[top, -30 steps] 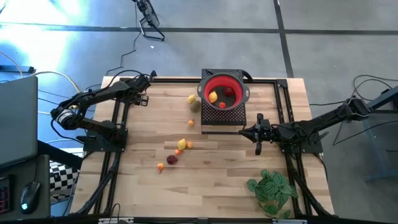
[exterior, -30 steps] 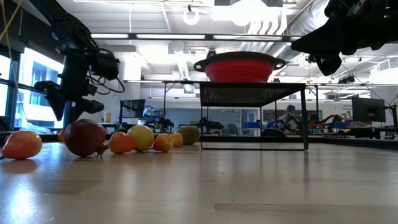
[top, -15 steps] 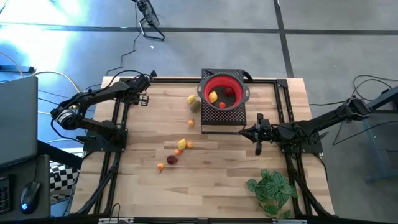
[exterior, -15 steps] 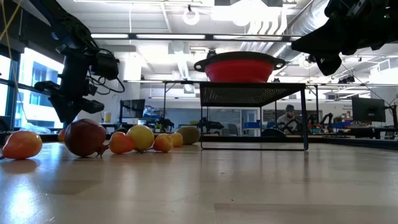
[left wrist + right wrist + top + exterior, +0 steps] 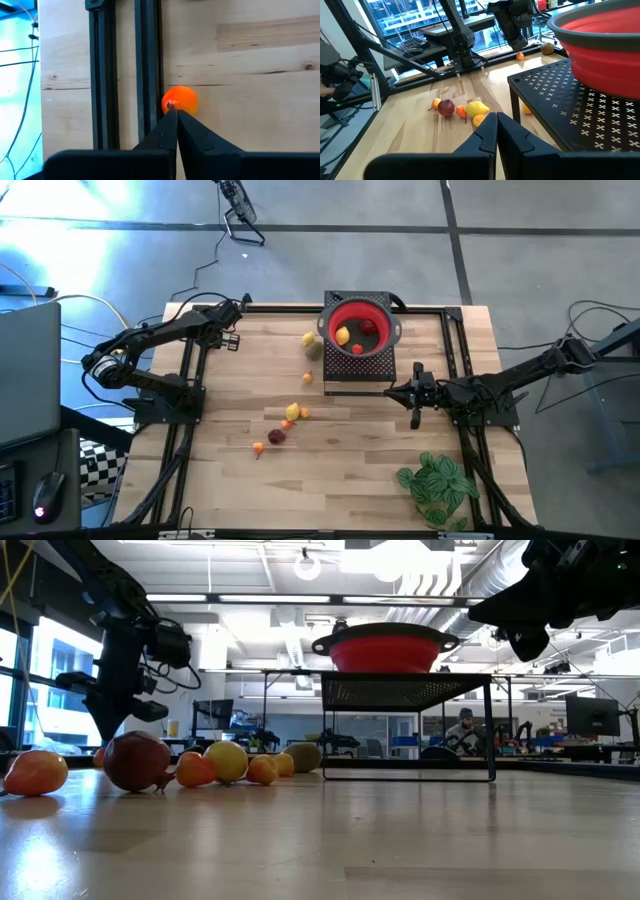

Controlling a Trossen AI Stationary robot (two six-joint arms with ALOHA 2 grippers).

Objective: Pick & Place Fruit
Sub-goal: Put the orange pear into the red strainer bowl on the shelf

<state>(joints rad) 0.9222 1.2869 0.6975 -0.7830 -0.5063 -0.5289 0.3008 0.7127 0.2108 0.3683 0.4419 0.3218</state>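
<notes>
**Left end effector shut beside an orange fruit at the desk's far-left corner**

The left end effector [image 5: 176,114] has its 2 fingers pressed together with no gap. Their tips meet at the near edge of a small orange fruit [image 5: 180,100], which lies on the wood just beside a black frame rail [image 5: 148,65]; nothing sits between the fingers, and whether the tips touch the fruit cannot be told. In the high view this end effector [image 5: 236,340] sits near the desk's far-left corner.

The right end effector [image 5: 496,122] is also fully closed and holds nothing. It [image 5: 414,394] hangs beside the black perforated stand [image 5: 357,368].

The desk [image 5: 340,470] is pale butcher-block wood with black rails. A red bowl [image 5: 361,328] rests on the stand and holds a yellow fruit [image 5: 343,335] and a red one [image 5: 368,328]. A loose cluster [image 5: 282,426] of yellow, orange and dark red fruit lies mid-desk; 2 more pieces [image 5: 312,344] lie just left of the bowl. A leafy plant [image 5: 438,483] sits at the near-right corner.

Beyond the desk stretches a bright workshop with windows and ceiling ducts.

Most of the fruits are roundish; the yellow one in the cluster is longer than it is wide.
</notes>
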